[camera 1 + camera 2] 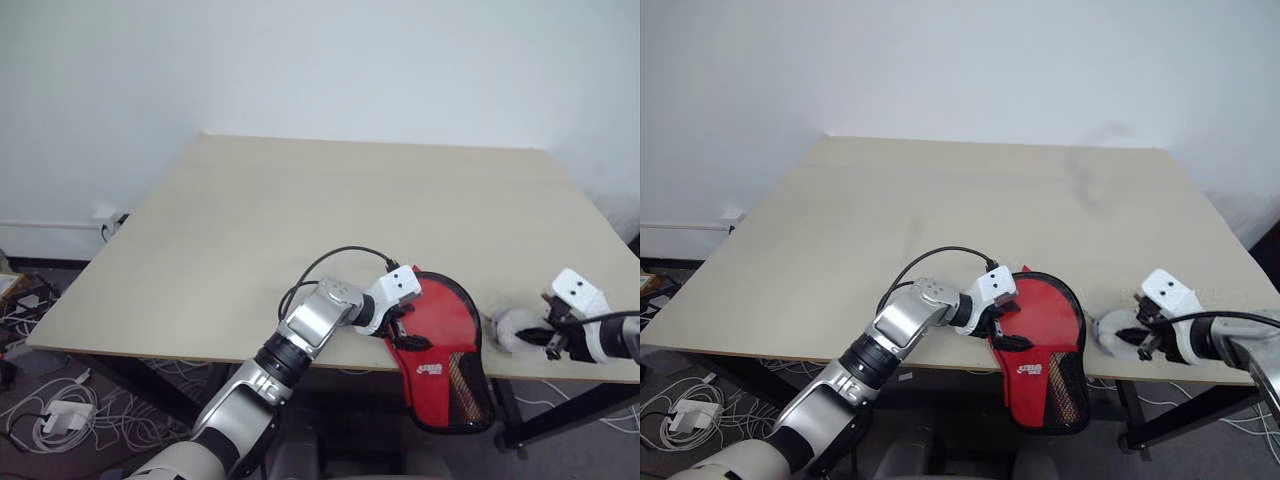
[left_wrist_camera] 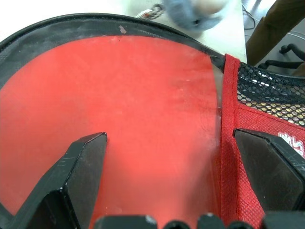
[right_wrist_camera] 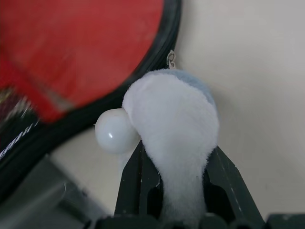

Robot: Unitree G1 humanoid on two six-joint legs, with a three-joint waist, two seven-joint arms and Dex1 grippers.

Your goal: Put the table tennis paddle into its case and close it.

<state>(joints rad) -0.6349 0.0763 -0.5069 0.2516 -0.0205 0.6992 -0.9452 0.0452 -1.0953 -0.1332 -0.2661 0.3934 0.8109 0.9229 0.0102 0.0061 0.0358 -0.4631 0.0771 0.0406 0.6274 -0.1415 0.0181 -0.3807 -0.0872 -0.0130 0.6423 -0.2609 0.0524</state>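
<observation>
At bench (image 1: 250, 220) near edge: soft, light case (image 1: 440, 345) under left gripper (image 1: 400, 322), jaws wide, nothing gripped; right gripper (image 3: 176, 191) jaws clamped on fluffy zip charm (image 3: 174, 124), likely best hold for closing.

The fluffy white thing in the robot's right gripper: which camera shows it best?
The right wrist view: the fluffy white charm sits close up, pinched by the right gripper, with a white bead and metal clasp. The head views show a small white tuft; the left wrist view, a blur beyond the case.
</observation>
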